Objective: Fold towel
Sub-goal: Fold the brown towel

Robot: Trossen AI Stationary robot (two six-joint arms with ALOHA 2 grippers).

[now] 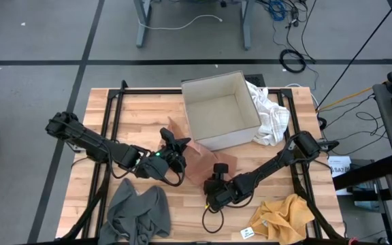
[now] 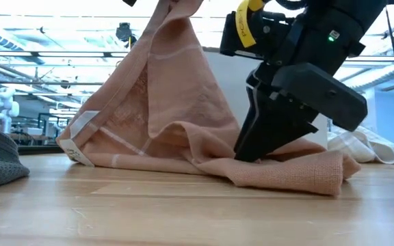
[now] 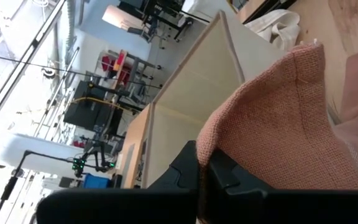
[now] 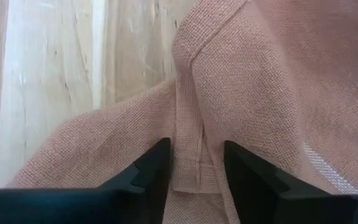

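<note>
The left gripper is seen closed on a corner of the pink towel, which is pinched between its fingers in the left wrist view. That corner is held raised above the counter, so that in the low view the cloth is drawn up into a tent shape from the wood.

The right gripper is placed at the opposite edge of the same towel. In the right wrist view its fingers are seen slightly parted, with a hemmed fold of the pink towel lying between them; whether the cloth is actually pinched cannot be told. In the low view this gripper is pressed down against the towel where it lies flat on the counter.

The towel is located near the middle of the counter, just in front of an open cardboard box. A white label tag is visible on its lower corner in the low view.

A white cloth is draped beside the box on the right arm's side. A grey cloth is heaped at the front edge on the left arm's side, and a yellow cloth is heaped at the front on the right arm's side.
</note>
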